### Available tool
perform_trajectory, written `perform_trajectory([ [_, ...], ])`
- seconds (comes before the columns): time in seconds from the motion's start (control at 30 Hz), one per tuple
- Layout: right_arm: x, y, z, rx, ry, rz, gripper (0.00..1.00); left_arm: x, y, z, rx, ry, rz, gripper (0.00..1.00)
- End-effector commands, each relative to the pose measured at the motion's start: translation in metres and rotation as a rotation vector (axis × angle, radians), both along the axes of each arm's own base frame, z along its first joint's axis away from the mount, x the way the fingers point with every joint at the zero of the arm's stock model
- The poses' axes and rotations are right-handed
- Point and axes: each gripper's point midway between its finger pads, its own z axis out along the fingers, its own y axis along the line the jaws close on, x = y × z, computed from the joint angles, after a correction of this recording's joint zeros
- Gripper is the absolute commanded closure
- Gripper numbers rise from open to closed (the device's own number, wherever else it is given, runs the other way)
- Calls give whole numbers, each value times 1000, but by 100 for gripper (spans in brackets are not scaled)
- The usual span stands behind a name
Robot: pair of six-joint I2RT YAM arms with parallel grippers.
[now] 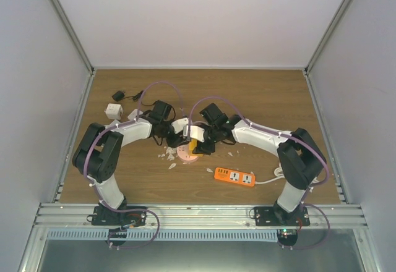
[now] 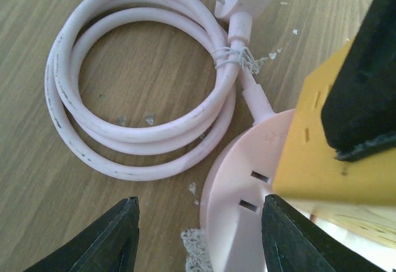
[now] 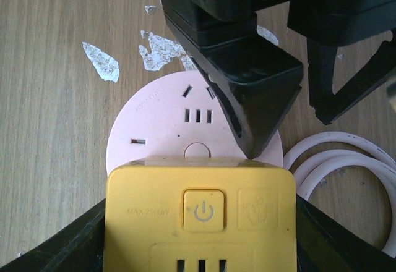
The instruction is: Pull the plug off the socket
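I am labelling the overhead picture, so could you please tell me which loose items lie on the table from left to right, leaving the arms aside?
white cube adapter → pink round socket → orange power strip

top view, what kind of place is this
Probably a robot lab test cell: plain white walls box in a wood-grain table, and a left arm and right arm are bolted to an aluminium rail.

The yellow plug (image 3: pixel 139 188) bears faint embossed "MAX 2500W" at nine o'clock of its power-symbol button (image 3: pixel 203 211).
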Motion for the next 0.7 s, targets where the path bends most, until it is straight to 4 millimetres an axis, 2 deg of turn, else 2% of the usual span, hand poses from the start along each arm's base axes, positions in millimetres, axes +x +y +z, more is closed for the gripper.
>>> perform_trajectory([
  [0.0, -9, 14, 56, 157, -73, 72, 71, -37, 60, -78, 344, 157, 45, 46],
  [0.43, -8, 15, 75, 192, -110, 67, 71, -36, 64, -79, 370, 153, 49, 48],
  [0.67, -12, 19, 83, 214, -68, 73, 71, -34, 66, -80, 386, 144, 48, 48],
])
